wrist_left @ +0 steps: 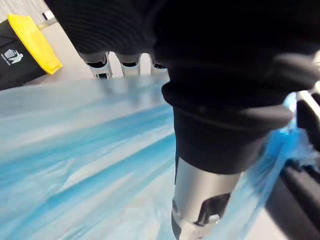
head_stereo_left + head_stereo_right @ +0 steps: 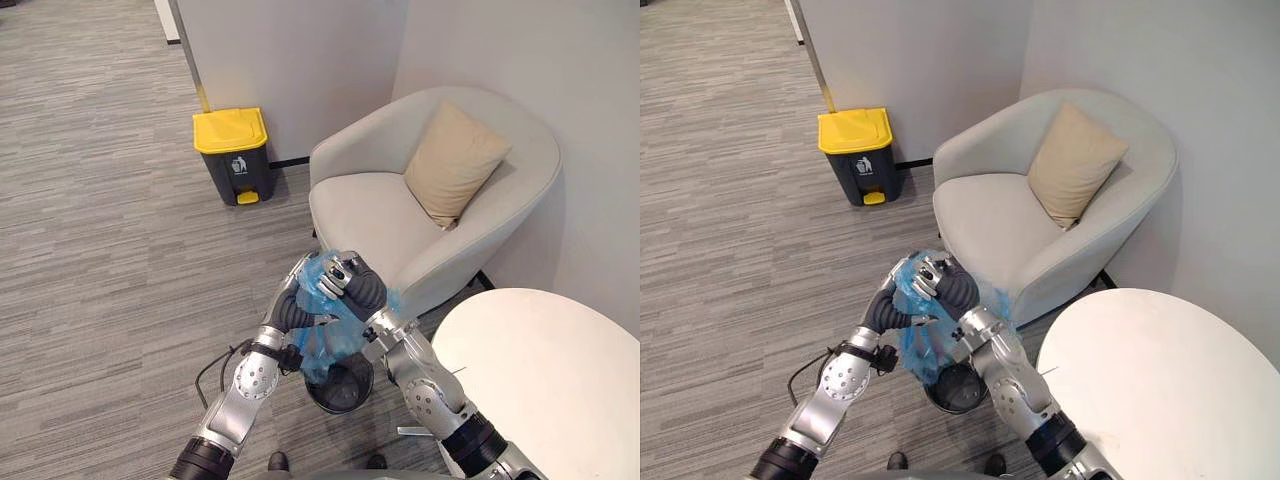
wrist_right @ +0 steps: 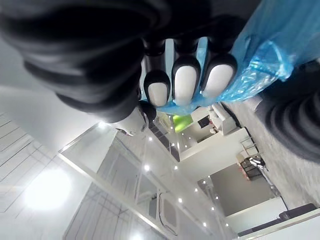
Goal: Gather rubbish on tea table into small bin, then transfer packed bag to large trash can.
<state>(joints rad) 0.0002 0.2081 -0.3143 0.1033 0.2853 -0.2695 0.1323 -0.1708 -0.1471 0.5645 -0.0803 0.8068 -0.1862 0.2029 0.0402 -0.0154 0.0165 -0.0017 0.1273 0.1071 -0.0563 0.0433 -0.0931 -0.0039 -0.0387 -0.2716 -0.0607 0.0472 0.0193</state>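
Soft, even indoor light from overhead, with glare from bare lamps in one wrist view.

The armchair point(image 2: 400, 210) is lit evenly from above. Its cushion point(image 2: 455, 160) lays a faint shadow on the backrest, and a darker shadow gathers under the armchair's base. Well to the left of the armchair, the yellow-lidded bin point(image 2: 232, 155) throws only a weak shadow on the carpet point(image 2: 100, 250). In front of the armchair the white tabletop point(image 2: 540, 370) is bright, without hard glare. Also in front of the armchair, light passes through the blue bag point(image 1: 75, 165) in pale streaks. The right robot hand point(image 3: 185, 75) stands dark against ceiling lamps point(image 3: 47, 190) that flare into white patches.
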